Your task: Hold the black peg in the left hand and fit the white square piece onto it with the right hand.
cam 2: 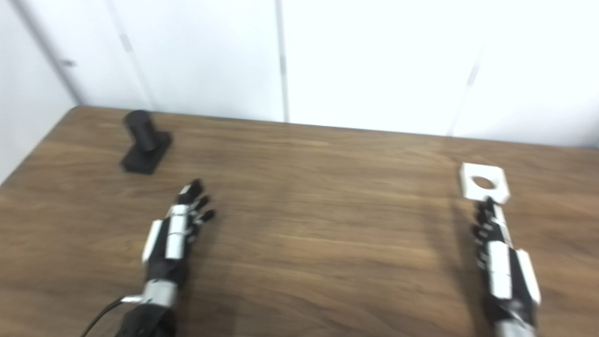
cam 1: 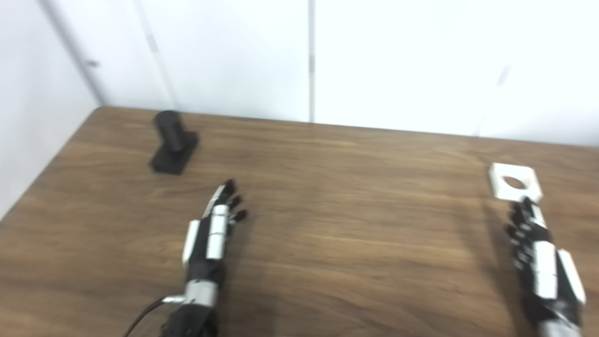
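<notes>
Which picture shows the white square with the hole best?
The right eye view, narrowly. There the white square piece sits further in from the picture's edge, its round hole plain, with the right hand just below. The left eye view shows the same piece, only closer to the right border.

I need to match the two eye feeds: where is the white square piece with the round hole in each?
Left eye view: white square piece at far right, just beyond the right hand.
Right eye view: same piece, slightly further left.
Shared landmark: black peg at far left.

Bright, washed-out white wall (cam 1: 398, 61), whole scene softly blurred, faint shadows beside hands
</notes>
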